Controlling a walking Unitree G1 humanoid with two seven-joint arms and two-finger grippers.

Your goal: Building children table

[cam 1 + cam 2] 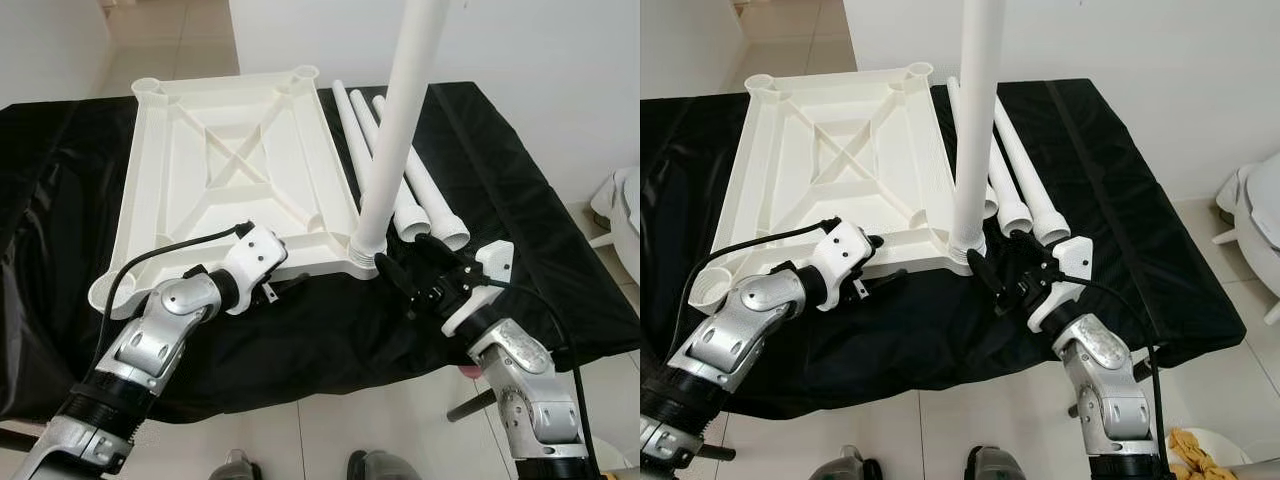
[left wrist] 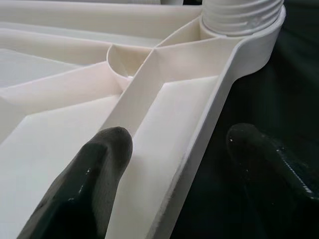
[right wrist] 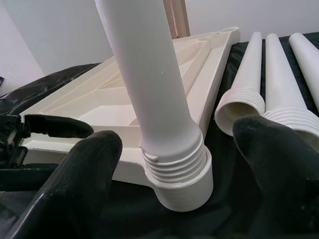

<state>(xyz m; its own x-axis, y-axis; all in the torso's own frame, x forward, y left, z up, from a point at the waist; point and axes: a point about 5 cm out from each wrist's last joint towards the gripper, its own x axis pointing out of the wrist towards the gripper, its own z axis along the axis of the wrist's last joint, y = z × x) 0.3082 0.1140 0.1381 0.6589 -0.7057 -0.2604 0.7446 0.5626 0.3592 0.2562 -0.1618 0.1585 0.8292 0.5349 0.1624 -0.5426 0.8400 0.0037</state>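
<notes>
- Tabletop (image 1: 235, 170): white plastic, upside down, ribbed underside up, lying on a black cloth (image 1: 60, 200) across the middle and upper left of the left eye view
- Corner sockets: one at the upper left corner (image 1: 150, 88), one at the upper middle (image 1: 300, 73), one at the lower left edge (image 1: 108, 292)
- Upright leg (image 1: 400, 120): white tube standing in the near right corner socket of the tabletop, centre of frame, running out of the top edge; threaded base partly seated in the socket, threads exposed in the right wrist view (image 3: 172, 164)
- Spare legs (image 1: 420, 190): three white tubes lying side by side on the cloth, just right of the tabletop, wide threaded ends toward the robot
- Left gripper (image 1: 282, 287): lower centre-left, at the near rim of the tabletop; fingers apart, one finger (image 2: 89, 179) over the ribbed underside, the other outside the rim above the cloth
- Right gripper (image 1: 405, 275): lower centre-right, just beside the base of the upright leg; fingers apart, the leg not between them, contact cannot be told
- Pale tiled floor (image 1: 330, 440) along the bottom of the frame
</notes>
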